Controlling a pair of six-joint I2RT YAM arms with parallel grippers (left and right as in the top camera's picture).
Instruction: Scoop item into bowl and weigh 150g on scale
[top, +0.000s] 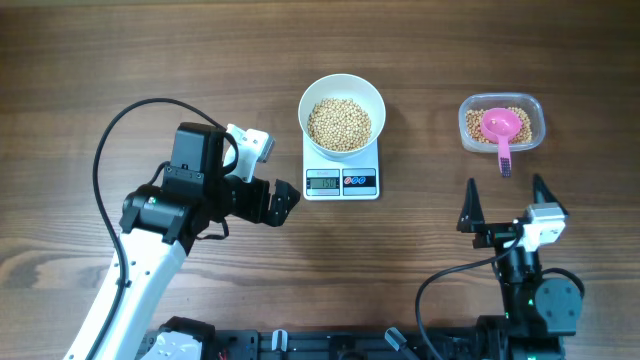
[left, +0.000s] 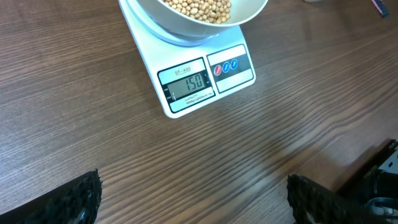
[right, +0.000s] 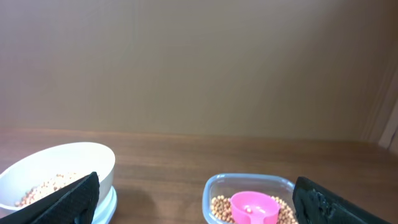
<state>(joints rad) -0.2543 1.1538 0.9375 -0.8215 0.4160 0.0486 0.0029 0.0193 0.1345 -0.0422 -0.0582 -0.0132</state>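
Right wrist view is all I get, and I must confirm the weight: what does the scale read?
Observer: The scale shows 150 on its display.
Operator: Where does the scoop's handle point?
Observer: The pink scoop lies in the clear container, handle sticking over the rim toward the right tool.
Operator: Is the left tool near the bowl?
Observer: No; the left tool is open, beside the scale, apart from the bowl.
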